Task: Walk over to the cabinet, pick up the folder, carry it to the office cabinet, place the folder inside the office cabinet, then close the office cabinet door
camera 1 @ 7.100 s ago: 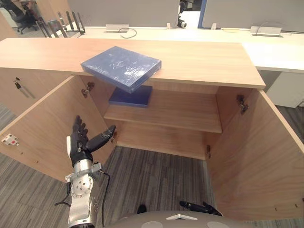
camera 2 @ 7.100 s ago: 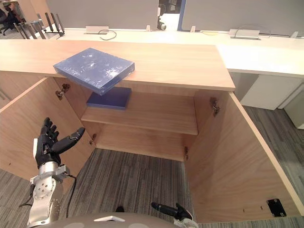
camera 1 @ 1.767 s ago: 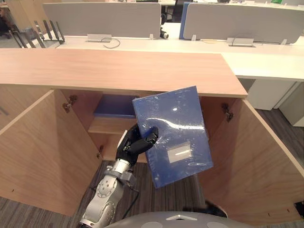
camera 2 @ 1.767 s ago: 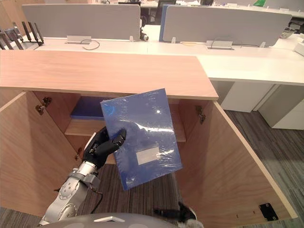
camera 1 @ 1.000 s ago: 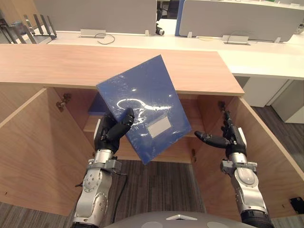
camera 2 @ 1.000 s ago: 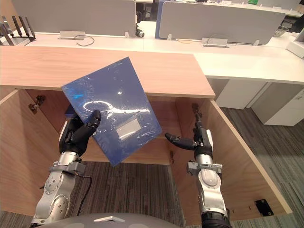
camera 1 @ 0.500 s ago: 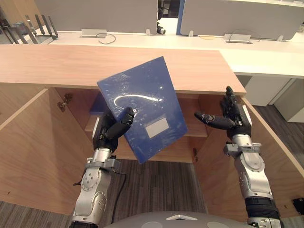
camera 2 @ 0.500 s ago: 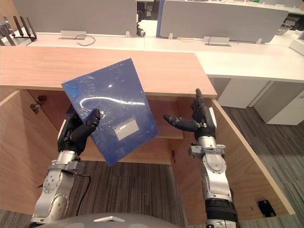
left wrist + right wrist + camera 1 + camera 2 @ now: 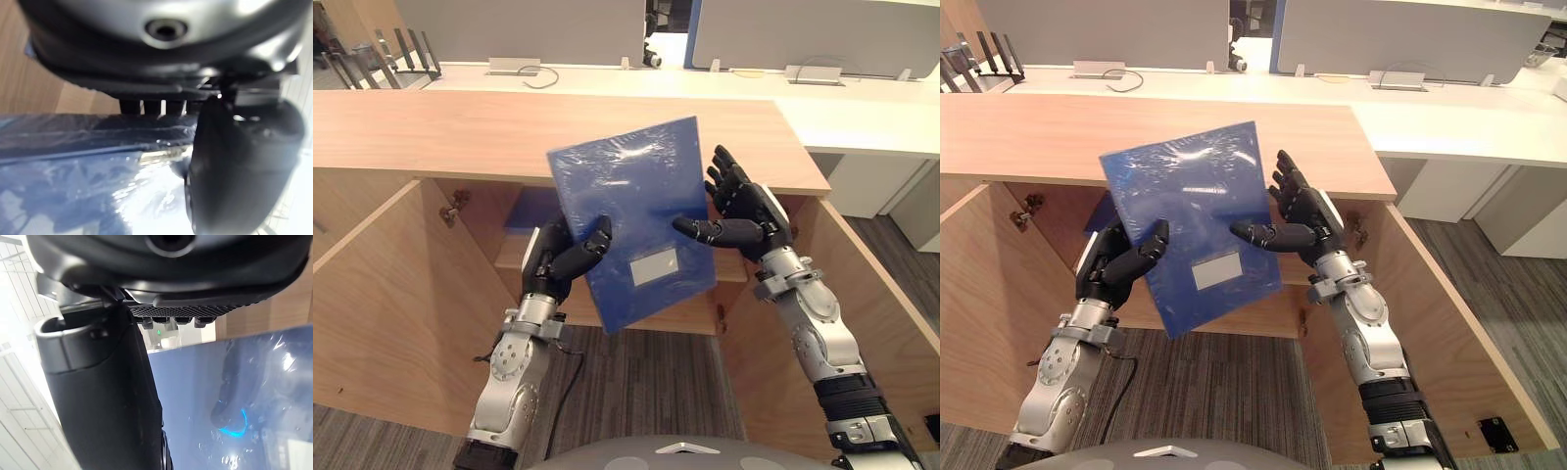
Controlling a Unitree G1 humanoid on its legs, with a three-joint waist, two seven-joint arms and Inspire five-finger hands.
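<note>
- Since half a second ago the right hand (image 9: pixel 744 211) has swung in from the open space beside the cabinet and now sits at the right edge of the blue folder (image 9: pixel 631 220). The folder has also turned nearer upright and sits more central.
- The right hand is spread wide: its fingers (image 9: pixel 724 176) stand straight along and behind the folder's edge, and its thumb reaches across the front face. Whether the thumb actually presses the plastic wrap cannot be told.
- The left hand (image 9: pixel 558 264) pinches the folder's lower left edge, thumb curled over the front and fingers behind it.
- The folder hangs in the air in front of the open office cabinet (image 9: pixel 431 127), covering part of the opening, with its white label facing the robot.
- Both cabinet doors stand wide open, and another blue folder (image 9: pixel 527 211) lies at the back of the shelf (image 9: pixel 506 259).
- It looks like a two-handed grip is being set up, so the pick-up seems done and insertion comes next; the doors are not yet closed.
</note>
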